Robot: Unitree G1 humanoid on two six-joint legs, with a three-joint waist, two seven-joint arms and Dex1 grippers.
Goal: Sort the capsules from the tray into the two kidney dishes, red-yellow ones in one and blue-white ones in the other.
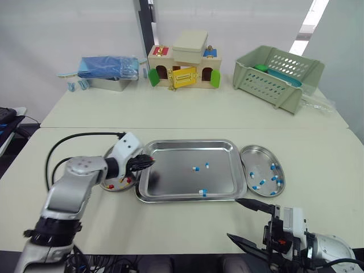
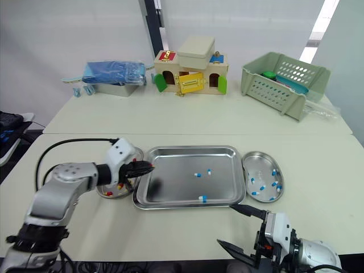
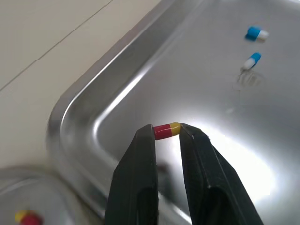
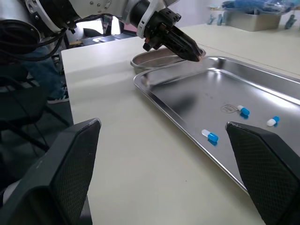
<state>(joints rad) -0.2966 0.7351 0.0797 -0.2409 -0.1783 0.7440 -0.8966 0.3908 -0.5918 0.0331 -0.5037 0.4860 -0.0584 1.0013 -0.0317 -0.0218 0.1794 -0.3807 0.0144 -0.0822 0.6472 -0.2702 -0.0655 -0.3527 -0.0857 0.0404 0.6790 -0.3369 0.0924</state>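
The left hand [image 1: 147, 162] pinches a smooth red-yellow capsule [image 3: 166, 130] by its ends. The capsule's long axis runs straight across the gap, with the red end on one black fingertip and the yellow end on the other. It hangs over the left rim of the tray [image 1: 170, 149], a shiny steel rectangle with rounded corners. A faint stamped mark [image 3: 246, 79] on the tray floor is too small to read. Three blue-white capsules [image 1: 195, 168] lie loose inside. The left kidney dish [image 1: 118, 190] holds red-yellow ones and the right kidney dish [image 1: 259, 153] holds blue-white ones. The right hand [image 1: 243, 220] is spread wide, empty, over the matte counter [image 1: 170, 222].
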